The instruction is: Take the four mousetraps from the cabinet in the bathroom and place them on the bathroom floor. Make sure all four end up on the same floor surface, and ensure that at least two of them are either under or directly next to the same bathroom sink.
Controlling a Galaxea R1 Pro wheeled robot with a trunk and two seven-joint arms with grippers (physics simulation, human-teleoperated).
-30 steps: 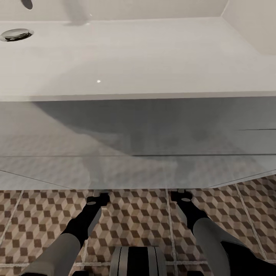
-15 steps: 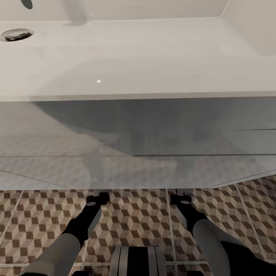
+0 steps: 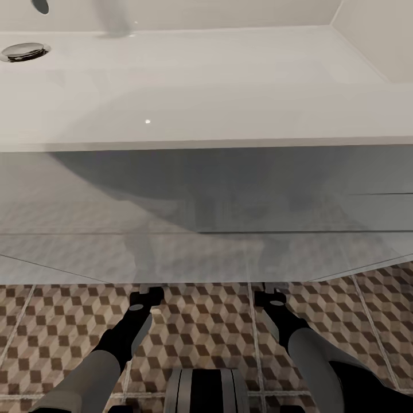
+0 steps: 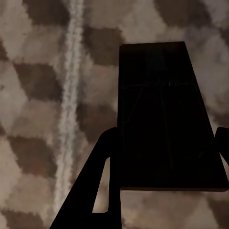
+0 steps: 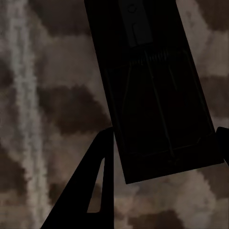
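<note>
Down at the foot of the white sink, both arms reaching under it toward the tiled bathroom floor. Left hand clamped on 1 mousetrap, right hand on another mousetrap, each board's long axis running out along the fingers. Just floor beneath each trap; contact impossible to judge.
</note>
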